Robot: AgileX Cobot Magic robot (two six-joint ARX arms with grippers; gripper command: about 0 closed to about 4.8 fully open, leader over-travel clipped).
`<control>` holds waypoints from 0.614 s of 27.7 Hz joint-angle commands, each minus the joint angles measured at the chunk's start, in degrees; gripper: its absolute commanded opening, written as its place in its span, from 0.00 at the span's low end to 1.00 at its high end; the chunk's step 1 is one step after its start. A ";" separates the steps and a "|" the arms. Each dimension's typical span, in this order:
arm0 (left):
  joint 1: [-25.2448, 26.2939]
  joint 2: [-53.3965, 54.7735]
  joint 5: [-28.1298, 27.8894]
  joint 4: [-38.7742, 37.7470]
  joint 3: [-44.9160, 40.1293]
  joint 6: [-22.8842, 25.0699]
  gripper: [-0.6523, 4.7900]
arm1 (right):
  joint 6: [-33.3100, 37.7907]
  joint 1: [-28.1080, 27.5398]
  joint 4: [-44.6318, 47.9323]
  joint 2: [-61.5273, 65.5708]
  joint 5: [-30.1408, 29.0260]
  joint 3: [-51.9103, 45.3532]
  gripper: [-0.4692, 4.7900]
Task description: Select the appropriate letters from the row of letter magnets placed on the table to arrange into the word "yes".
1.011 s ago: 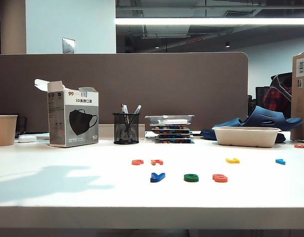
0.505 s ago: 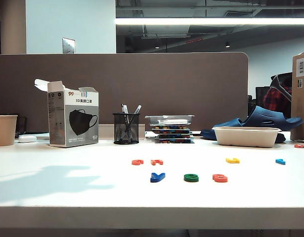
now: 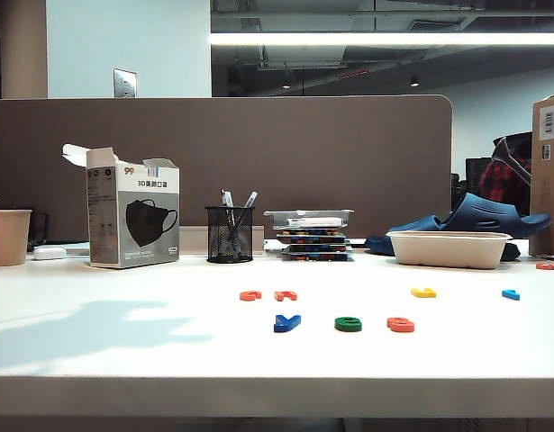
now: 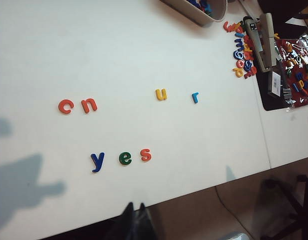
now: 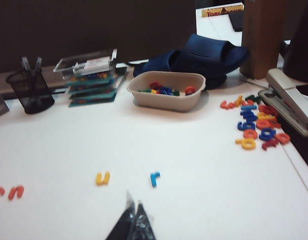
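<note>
Blue y [image 4: 97, 161], e [image 4: 125, 158], s [image 4: 145, 154] aligned (claws [image 4: 133, 212] [image 5: 133, 210] closed).

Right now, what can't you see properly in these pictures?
- Exterior view: both grippers are out of frame; the blue y lies too flat to read.
- Right wrist view: the word row is cut off below; the letters in the tub are blurry.
- Left wrist view: the left gripper is dark, cut off below.

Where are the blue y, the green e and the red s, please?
blue y [image 4: 97, 161]: left wrist view, on its stem.
green e [image 4: 125, 158]: left wrist view, on its rounded body.
red s [image 4: 145, 155]: left wrist view, on its middle curve.
</note>
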 commanded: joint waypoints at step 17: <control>0.00 -0.13 -0.26 2.03 0.17 0.31 0.11 | -7.61 0.22 22.51 -0.39 -4.81 -19.34 0.09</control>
